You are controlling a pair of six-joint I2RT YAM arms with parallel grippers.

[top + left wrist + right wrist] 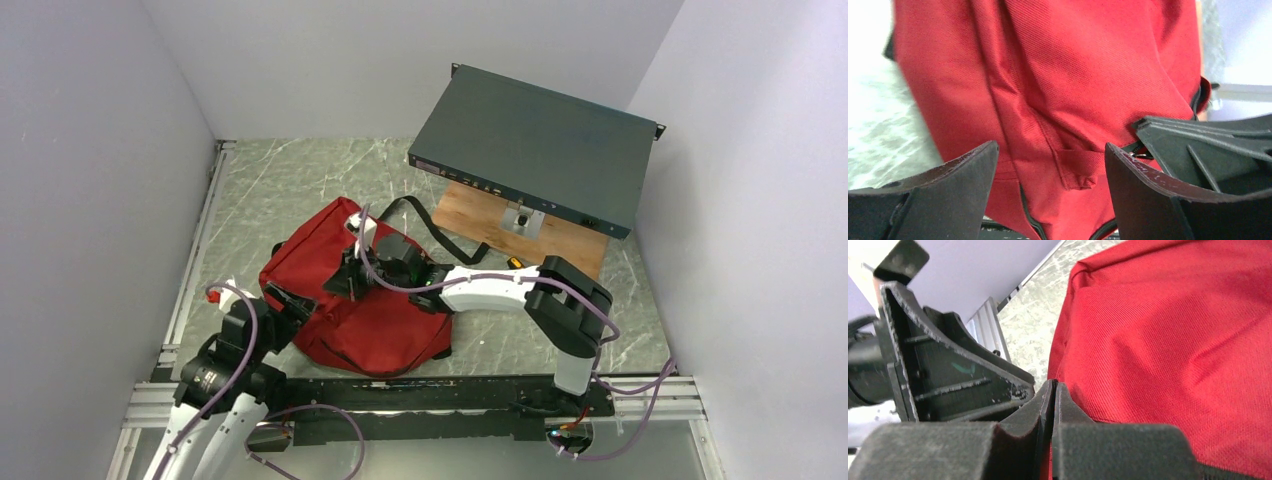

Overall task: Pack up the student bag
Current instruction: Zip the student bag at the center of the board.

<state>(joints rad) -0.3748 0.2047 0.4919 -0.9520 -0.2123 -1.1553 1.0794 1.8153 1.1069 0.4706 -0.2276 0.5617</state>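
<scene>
The student bag (370, 300), a dark red backpack with black zips, lies in the middle of the table. Its cloth fills the left wrist view (1073, 75) and the right wrist view (1173, 340). My left gripper (290, 305) is at the bag's left side. It stands open (1052, 150), with a fold of red cloth and a small red tab between its fingers. My right gripper (350, 270) is over the bag's top, shut (1053, 385) by a zip. One of its fingers (1198, 145) shows beside a zip pull (1138, 154).
A flat dark teal metal box (535, 150) leans at the back right over a wooden board (520, 235). A black strap (440, 225) trails from the bag toward the board. White walls enclose the table, and a metal rail (195, 260) runs along the left.
</scene>
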